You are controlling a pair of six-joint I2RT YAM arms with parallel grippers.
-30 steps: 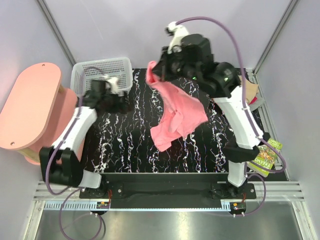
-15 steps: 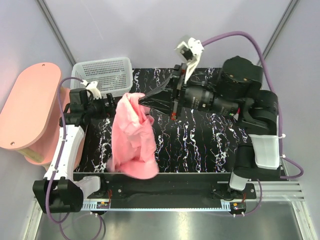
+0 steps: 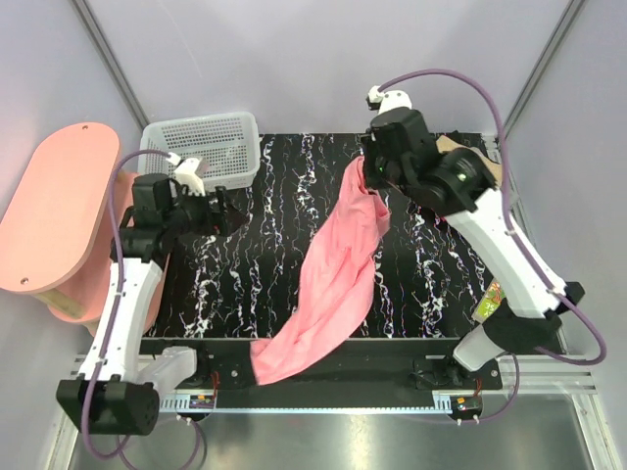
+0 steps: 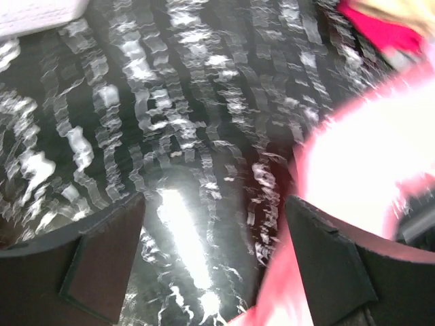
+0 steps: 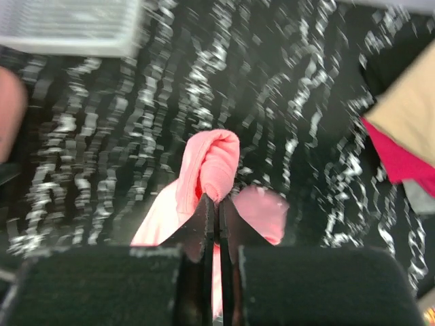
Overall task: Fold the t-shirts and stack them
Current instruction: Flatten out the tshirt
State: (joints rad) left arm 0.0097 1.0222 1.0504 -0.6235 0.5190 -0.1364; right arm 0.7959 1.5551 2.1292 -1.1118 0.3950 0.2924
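Slippage risk for pink shirt (image 3: 333,274), pinched by thin bunch in right end effector (image 5: 217,200); left end effector (image 4: 214,204) spread, empty.

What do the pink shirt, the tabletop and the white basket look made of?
Pink shirt: soft matte cloth, probably cotton; hangs limp and creased from the right gripper. Tabletop: black, white-veined, glossy; glare suggests marble-print laminate or film, can't tell which. White basket: likely moulded plastic, fine lattice walls.
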